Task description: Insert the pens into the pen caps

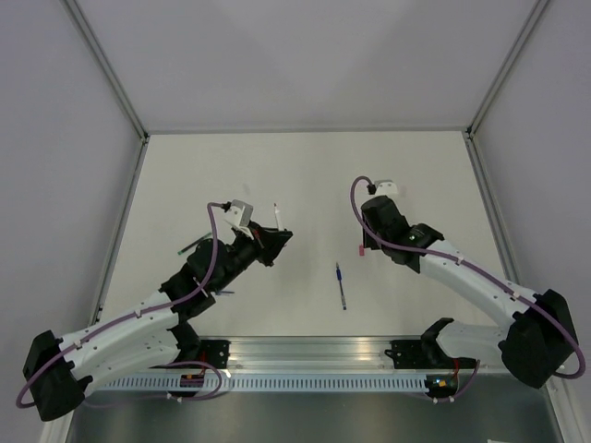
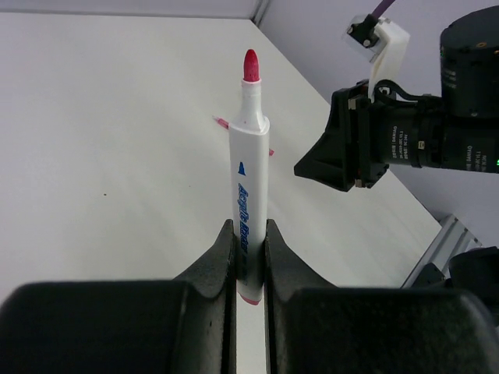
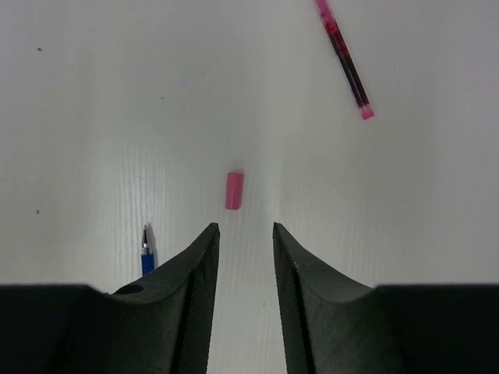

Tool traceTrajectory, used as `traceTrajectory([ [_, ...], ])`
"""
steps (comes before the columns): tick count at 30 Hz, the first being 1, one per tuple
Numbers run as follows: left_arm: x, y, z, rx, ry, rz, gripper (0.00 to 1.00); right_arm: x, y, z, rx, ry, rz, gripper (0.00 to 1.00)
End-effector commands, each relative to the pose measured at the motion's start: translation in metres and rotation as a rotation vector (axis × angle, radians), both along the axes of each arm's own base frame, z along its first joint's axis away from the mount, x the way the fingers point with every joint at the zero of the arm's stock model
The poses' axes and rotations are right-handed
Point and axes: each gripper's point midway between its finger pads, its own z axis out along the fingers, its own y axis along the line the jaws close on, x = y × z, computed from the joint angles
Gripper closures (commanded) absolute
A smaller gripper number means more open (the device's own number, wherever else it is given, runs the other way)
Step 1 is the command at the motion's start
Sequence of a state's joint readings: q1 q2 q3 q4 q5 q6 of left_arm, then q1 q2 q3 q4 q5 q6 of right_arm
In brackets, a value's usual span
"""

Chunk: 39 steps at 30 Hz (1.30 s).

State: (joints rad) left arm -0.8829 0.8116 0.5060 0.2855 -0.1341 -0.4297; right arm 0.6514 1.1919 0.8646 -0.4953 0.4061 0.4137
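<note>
The left fingers point(image 2: 227, 243) are pinched tight on the barrel of a white marker pen point(image 2: 249, 167). It juts straight out from them, uncapped, with its red felt tip at the free end and blue lettering running along its side. From above, the pen point(image 1: 277, 218) points toward the far side of the surface point(image 1: 305, 175).

The right fingers point(image 3: 209, 243) stand partly apart with nothing between them. They hang over the surface, aimed at a small pink cap point(image 3: 234, 191) that lies on its side just ahead of the gap, touching neither finger. From overhead the cap point(image 1: 360, 250) sits close under the right wrist, between the two arms.

A blue pen point(image 1: 341, 284) lies flat, nearer the arm bases than the cap. Only its tip point(image 3: 146, 257) shows beside the right arm's left finger. A pinkish-red pen point(image 3: 343, 58) lies at a slant farther out. What looks like a green pen point(image 1: 191, 246) pokes out from beneath the left arm.
</note>
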Motion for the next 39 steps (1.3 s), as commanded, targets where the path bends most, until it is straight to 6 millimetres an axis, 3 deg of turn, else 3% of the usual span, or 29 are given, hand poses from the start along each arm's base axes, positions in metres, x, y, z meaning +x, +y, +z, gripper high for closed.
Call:
traceTrajectory([
  [1, 0.006, 0.008, 0.0, 0.016, -0.027, 0.049, 0.98, -0.001, -0.011, -0.02, -0.016, 0.068, -0.016, 0.6],
  [7, 0.007, 0.012, -0.001, 0.017, -0.023, 0.069, 0.98, 0.008, -0.022, -0.052, -0.052, 0.121, -0.061, 0.81],
  [9, 0.007, 0.014, 0.0, 0.016, -0.026, 0.079, 0.98, 0.011, -0.022, -0.065, -0.05, 0.141, -0.079, 1.0],
  [11, 0.008, 0.017, 0.0, 0.014, -0.028, 0.092, 0.98, 0.01, -0.022, -0.079, -0.037, 0.17, -0.097, 1.0],
  [19, 0.009, 0.022, 0.001, 0.007, -0.033, 0.118, 0.98, 0.019, -0.017, -0.104, -0.026, 0.202, -0.124, 1.0],
  [20, 0.009, 0.023, 0.001, 0.008, -0.034, 0.118, 0.98, 0.019, -0.015, -0.116, -0.029, 0.227, -0.119, 1.0],
  [26, 0.011, 0.026, 0.001, 0.011, -0.036, 0.135, 0.98, 0.02, -0.003, -0.127, 0.021, 0.243, -0.102, 1.0],
  [34, 0.012, 0.027, 0.0, 0.016, -0.036, 0.141, 0.98, 0.014, 0.035, -0.119, 0.246, 0.255, -0.041, 1.0],
  [39, 0.013, 0.027, 0.0, 0.018, -0.034, 0.147, 0.98, 0.005, 0.037, -0.112, 0.286, 0.251, -0.044, 1.0],
])
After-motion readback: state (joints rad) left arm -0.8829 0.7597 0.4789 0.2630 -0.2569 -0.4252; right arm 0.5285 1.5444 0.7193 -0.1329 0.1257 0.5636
